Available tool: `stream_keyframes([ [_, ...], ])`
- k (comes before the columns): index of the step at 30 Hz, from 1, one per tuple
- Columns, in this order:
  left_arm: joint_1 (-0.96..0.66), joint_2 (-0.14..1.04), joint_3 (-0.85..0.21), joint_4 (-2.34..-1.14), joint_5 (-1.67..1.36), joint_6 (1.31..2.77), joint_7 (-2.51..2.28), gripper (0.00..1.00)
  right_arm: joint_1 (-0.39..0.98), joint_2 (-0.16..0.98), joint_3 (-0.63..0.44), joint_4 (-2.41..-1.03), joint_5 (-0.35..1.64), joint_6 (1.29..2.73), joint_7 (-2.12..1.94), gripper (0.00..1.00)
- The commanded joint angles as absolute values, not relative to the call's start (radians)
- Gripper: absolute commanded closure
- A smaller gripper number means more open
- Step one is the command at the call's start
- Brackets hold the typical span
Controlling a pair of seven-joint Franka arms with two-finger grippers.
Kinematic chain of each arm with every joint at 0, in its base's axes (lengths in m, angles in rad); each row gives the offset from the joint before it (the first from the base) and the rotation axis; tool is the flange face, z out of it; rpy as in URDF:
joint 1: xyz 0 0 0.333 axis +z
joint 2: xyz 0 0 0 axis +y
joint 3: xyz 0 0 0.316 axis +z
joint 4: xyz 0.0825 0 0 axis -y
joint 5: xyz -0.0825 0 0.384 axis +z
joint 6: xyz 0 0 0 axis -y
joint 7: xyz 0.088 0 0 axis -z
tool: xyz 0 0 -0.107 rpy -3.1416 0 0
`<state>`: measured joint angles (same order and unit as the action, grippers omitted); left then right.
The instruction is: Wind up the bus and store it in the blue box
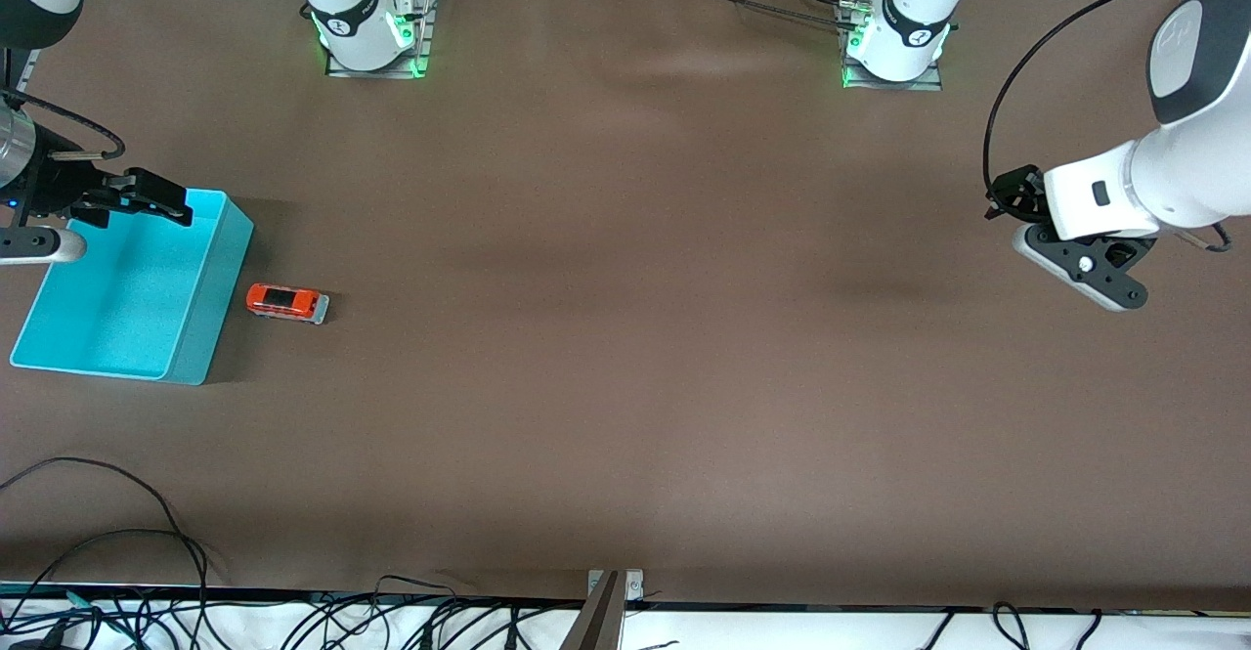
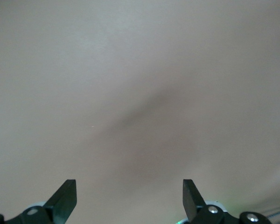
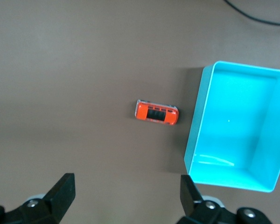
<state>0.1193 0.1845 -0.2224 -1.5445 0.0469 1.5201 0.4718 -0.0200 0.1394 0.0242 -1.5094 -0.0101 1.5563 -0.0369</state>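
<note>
— Bus (image 1: 286,302) sits on the brown table (image 1: 625,337), just beside the blue box (image 1: 210,337) but not touching it, on the wall that faces the middle of the table. Box looks empty.

— How do you reckon it handles?

— Small, light, hard-bodied I'd say, and on wheels, so it will likely roll if nudged along its length. I'd pinch it across the two long sides, fingers straddling the roof, so it can't scoot away.

— Which way does it lie?

— Its long axis runs roughly along the table's length, from the box toward the left arm's end. The silver-grey end points away from the box and the orange end toward it, with a slight tilt toward the front camera.

— And the grippers?

— Right gripper (image 1: 147,195) hangs over the box's edge farthest from the front camera, jaws spread wide and holding nothing; its wrist view shows the bus and the box below. Left gripper (image 2: 129,198) waits over bare table at its own end, well apart from both, jaws likewise spread and empty.
</note>
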Motion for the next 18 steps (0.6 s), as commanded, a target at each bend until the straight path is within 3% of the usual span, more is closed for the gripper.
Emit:
stream_keyframes([
  [1, 0.009, 0.060, -0.078, -1.666, 0.026, 1.592, 0.443, 0.00, -0.021, 0.144, 0.014, -1.494, -0.023, 1.529, -0.029, 0.00],
  [8, -0.012, -0.044, -0.041, -1.706, -0.018, 1.592, 0.293, 0.00, -0.023, 0.143, 0.009, -1.494, -0.021, 1.531, -0.025, 0.00],
  [18, -0.008, -0.071, -0.040, -1.726, -0.009, 1.592, 0.226, 0.00, -0.023, 0.143, -0.034, -1.494, -0.017, 1.531, -0.021, 0.00],
])
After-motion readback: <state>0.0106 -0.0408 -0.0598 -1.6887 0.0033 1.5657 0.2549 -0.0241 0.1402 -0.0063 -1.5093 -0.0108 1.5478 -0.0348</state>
